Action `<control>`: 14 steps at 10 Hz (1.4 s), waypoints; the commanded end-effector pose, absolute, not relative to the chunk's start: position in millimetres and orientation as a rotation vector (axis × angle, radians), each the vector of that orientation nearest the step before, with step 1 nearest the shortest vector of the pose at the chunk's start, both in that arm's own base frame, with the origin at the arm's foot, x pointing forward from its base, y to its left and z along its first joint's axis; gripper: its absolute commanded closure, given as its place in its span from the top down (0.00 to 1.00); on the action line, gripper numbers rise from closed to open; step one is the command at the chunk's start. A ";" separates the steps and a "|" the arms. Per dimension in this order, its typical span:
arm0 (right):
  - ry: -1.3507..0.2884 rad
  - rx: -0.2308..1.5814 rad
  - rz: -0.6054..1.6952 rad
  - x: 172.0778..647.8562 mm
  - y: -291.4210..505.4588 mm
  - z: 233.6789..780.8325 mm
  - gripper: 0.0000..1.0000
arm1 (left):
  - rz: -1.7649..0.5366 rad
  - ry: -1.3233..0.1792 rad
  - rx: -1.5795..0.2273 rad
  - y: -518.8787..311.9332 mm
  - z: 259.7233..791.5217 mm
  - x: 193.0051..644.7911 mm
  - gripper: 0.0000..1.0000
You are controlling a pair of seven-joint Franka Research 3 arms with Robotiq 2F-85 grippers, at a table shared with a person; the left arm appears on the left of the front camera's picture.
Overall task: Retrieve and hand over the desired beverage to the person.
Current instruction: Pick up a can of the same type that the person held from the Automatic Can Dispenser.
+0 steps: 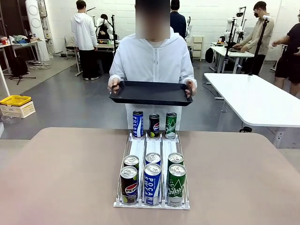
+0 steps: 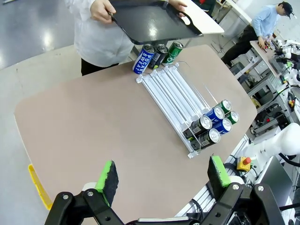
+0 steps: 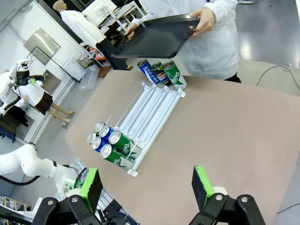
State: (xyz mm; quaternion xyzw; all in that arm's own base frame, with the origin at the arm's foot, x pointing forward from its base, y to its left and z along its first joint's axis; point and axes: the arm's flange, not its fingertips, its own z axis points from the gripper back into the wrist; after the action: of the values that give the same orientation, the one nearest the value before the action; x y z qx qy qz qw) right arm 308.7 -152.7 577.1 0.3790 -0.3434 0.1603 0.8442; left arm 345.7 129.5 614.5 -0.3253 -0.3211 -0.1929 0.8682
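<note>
tabletop [image 1: 65, 183] rack [image 1: 138, 148] holds six cans [image 1: 152, 180]; left fingers [image 2: 108, 176] apart, right fingers [image 3: 92, 187] apart.

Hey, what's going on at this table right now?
A person stands at the far side holding a black tray in both hands. On the table a clear rack holds six drink cans at its near end, and three more cans stand by its far end. The left gripper and the right gripper both hover open above the table, holding nothing; no can has been picked up yet.
</note>
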 end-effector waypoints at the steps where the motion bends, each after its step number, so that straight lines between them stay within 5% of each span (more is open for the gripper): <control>1: -0.745 0.819 0.349 312.1 -152.8 577.4 1.00 | -0.425 -0.684 -0.689 131.6 615.1 346.5 1.00; 14: -0.745 0.819 0.349 312.1 -152.8 577.4 1.00 | -0.425 -0.684 -0.689 131.6 615.1 346.5 1.00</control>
State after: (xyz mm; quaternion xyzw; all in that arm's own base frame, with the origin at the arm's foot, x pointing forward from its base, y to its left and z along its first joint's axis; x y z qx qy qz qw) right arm 308.6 -152.7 577.1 0.3791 -0.3432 0.1606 0.8442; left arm 346.0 129.4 614.3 -0.3249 -0.3212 -0.1936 0.8682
